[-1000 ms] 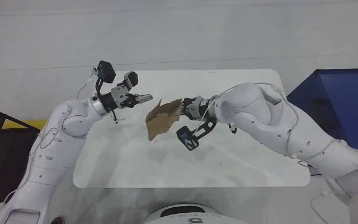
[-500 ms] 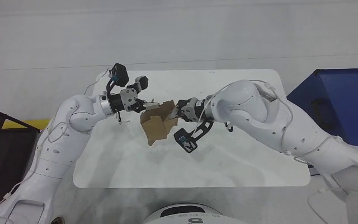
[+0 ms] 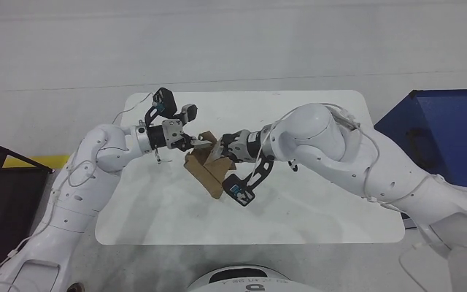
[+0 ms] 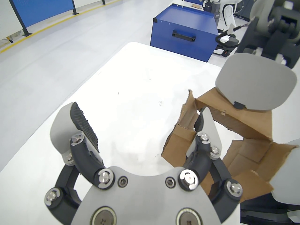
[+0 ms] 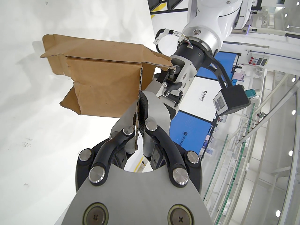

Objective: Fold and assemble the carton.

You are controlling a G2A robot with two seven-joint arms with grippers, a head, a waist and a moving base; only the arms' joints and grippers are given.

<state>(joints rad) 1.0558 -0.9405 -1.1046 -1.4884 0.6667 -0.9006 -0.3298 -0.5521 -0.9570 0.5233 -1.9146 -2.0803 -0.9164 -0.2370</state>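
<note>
Carton [image 3: 206, 166] sits mid-frame in the top view over the table [image 3: 306, 212], right hand [image 5: 140, 108] clamped on one thin panel edge, left hand [image 4: 139, 112] spread wide right at the flaps, so a hard push could tear or twist the board loose.

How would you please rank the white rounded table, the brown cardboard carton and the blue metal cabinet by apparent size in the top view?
Largest: white rounded table.
Middle: blue metal cabinet, although the picture's edge cuts it off.
Smallest: brown cardboard carton.
</note>
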